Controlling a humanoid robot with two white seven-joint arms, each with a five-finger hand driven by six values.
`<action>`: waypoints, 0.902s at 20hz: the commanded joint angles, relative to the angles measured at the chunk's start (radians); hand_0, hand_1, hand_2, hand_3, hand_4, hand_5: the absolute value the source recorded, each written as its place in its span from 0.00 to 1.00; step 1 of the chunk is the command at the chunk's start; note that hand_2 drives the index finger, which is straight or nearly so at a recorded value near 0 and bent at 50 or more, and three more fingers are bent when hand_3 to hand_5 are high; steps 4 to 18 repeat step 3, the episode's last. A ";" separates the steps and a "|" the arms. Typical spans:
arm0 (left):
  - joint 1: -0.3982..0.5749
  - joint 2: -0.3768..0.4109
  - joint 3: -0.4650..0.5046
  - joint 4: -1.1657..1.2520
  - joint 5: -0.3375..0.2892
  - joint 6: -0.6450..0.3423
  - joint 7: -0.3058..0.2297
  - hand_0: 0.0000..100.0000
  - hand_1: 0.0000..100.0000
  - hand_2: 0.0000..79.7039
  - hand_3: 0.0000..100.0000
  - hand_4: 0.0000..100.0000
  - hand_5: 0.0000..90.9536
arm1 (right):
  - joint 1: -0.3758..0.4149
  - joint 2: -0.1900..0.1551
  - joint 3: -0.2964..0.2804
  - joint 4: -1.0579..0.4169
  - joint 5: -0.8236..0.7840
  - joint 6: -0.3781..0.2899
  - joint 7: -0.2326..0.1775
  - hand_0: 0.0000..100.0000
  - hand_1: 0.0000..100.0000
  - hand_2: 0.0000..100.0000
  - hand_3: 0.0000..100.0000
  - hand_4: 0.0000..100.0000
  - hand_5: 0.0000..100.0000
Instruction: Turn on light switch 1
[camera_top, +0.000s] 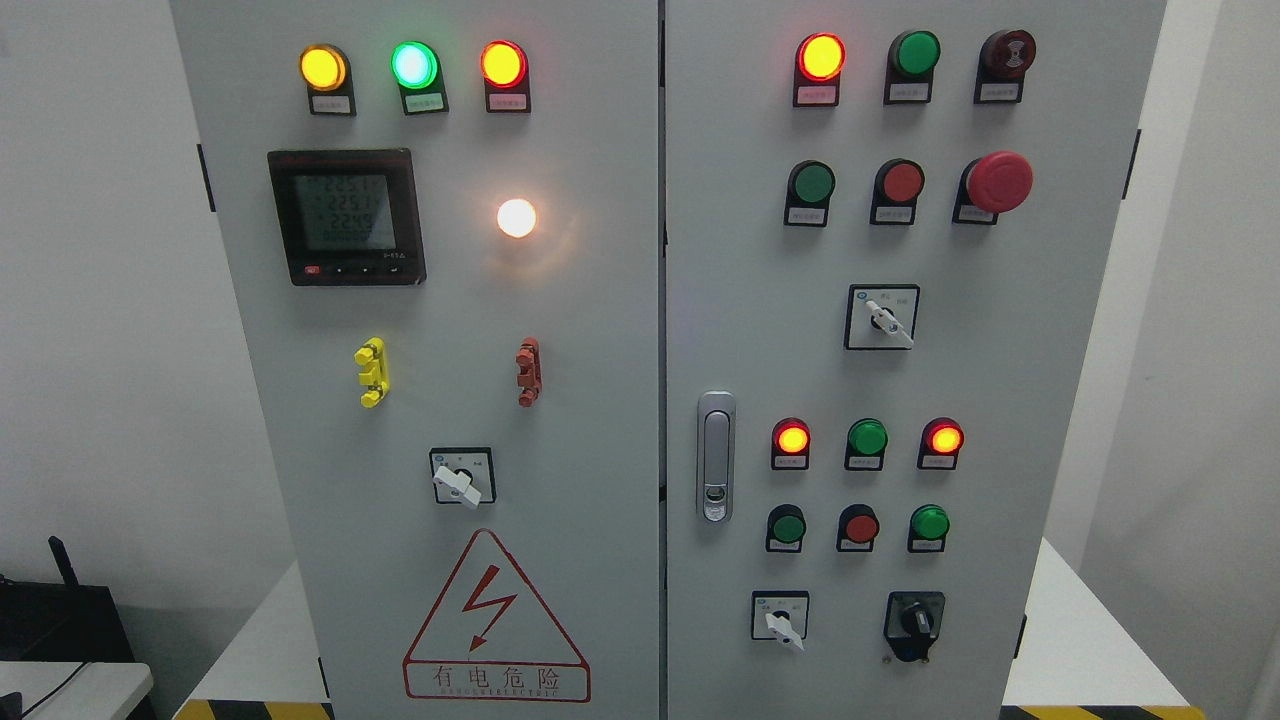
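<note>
No hand shows in the picture, not the left one and not the right one. So I cannot tell if the fingers are apart or together. Both arms must be low down or held back, out of sight.

In front is a tall grey cabinet (600, 420) with two doors. It stands on a white worktop (1085, 640).

The switch (461, 480) that I think is the one for the job is on the left door, low down and a bit left of the middle. I am guessing, because the labels are too small to read. It is a small square plate with a white handle. The handle is tilted, and its long end points down and to the right. Right under it is the red warning sign (495, 620). Above it, on each side, are a yellow clip (372, 371) and a red clip (528, 371). Higher up, a round white bulb (516, 217) is glowing, so the light looks on.

The right door has more switches like it, one up high (882, 318) and one low (780, 616), so it would be easy to pick the wrong one.

The switch sits on the left side, so the left hand would have the shorter way. It would have to come up and forward, then pinch the handle across its thin sides.
</note>
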 joint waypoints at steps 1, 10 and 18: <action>-0.009 -0.011 -0.068 0.045 0.047 0.001 -0.002 0.27 0.05 0.00 0.00 0.00 0.00 | 0.000 -0.001 0.017 0.000 -0.025 0.000 0.000 0.12 0.39 0.00 0.00 0.00 0.00; -0.009 -0.011 -0.068 0.045 0.060 0.001 -0.002 0.27 0.05 0.00 0.00 0.00 0.00 | 0.000 0.001 0.017 0.000 -0.025 0.000 0.000 0.12 0.39 0.00 0.00 0.00 0.00; -0.009 -0.011 -0.068 0.045 0.060 0.001 -0.002 0.27 0.05 0.00 0.00 0.00 0.00 | 0.000 0.001 0.017 0.000 -0.025 0.000 0.000 0.12 0.39 0.00 0.00 0.00 0.00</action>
